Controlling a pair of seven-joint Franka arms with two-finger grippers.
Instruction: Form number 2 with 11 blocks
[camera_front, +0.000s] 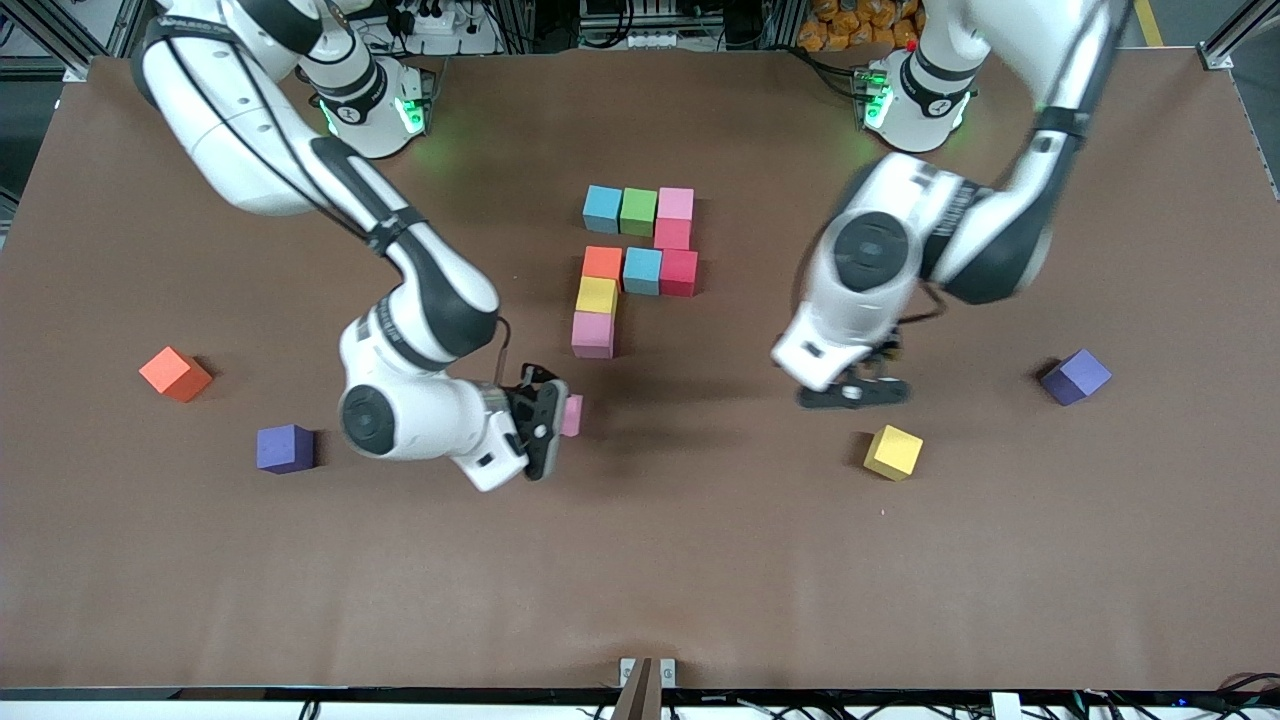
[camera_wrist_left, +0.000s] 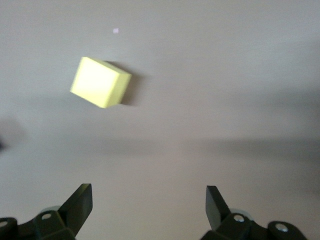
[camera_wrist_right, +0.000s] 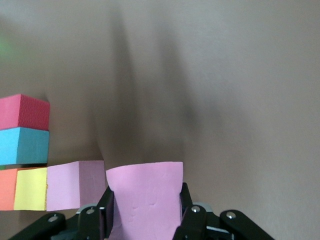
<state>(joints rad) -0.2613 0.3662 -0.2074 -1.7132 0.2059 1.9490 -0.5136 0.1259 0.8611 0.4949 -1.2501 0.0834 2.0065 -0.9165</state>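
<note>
Nine blocks stand together as part of the number 2. Its row nearest the arms' bases is light blue, green and pink, with a red block under the pink. Then come orange, light blue and red, then yellow and pink. My right gripper is shut on a pink block, over the table beside the figure's last pink block. My left gripper is open and empty, over the table close to a loose yellow block.
A loose orange cube and a purple cube lie toward the right arm's end of the table. Another purple cube lies toward the left arm's end. The brown table runs on toward the front camera.
</note>
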